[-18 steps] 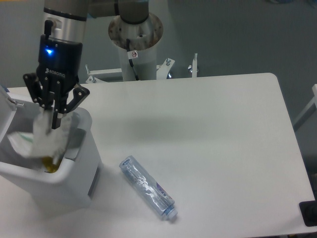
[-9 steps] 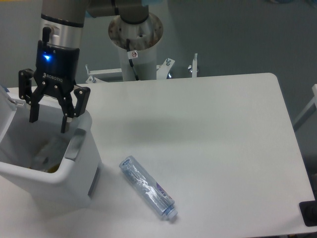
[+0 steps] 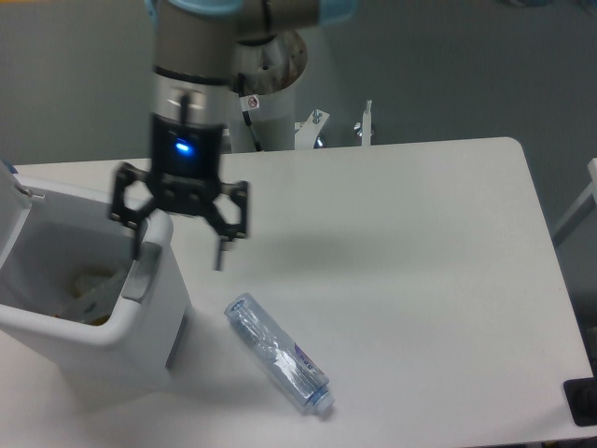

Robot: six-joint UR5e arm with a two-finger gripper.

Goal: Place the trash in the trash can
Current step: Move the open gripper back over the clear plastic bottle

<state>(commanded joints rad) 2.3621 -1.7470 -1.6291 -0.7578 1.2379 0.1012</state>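
I see my black two-finger gripper [image 3: 178, 250] spread wide, holding nothing, above the white rectangular plastic trash can's [image 3: 140, 327] right rim; the clear plastic water bottle [image 3: 278, 353] lies on the white table [image 3: 410, 243], near middle.

- The table [image 3: 401, 243] is white with rounded corners.
- The bin [image 3: 93, 322] stands on the table at its left end, below and to the left of the gripper [image 3: 177, 254], with its near corner under one finger.
- The bottle [image 3: 278, 355] lies on its side on the table, below and to the right of the gripper, apart from the bin.
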